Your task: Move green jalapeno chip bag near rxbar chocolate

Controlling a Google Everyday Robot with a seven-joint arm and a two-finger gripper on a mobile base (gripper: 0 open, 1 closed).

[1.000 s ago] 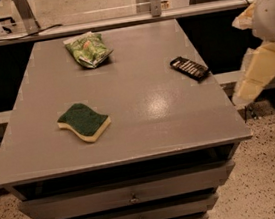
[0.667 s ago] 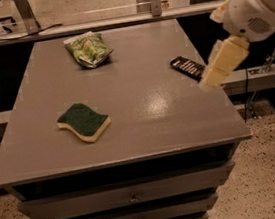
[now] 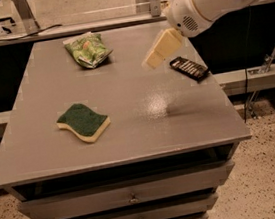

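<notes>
The green jalapeno chip bag lies crinkled at the far left-centre of the grey table. The rxbar chocolate, a flat black bar with white lettering, lies near the table's right edge. My gripper hangs above the table between the two, just left of the bar and well right of the bag. It holds nothing. The white arm comes in from the upper right.
A dark green sponge with a yellow base lies at the front left of the table. Drawers sit under the tabletop. A counter edge runs along the back, and a speckled floor shows at the right.
My arm has swung in from off the table's right side, leftward over the tabletop, to a spot just left of the bar. The bag, bar and sponge have not moved.
</notes>
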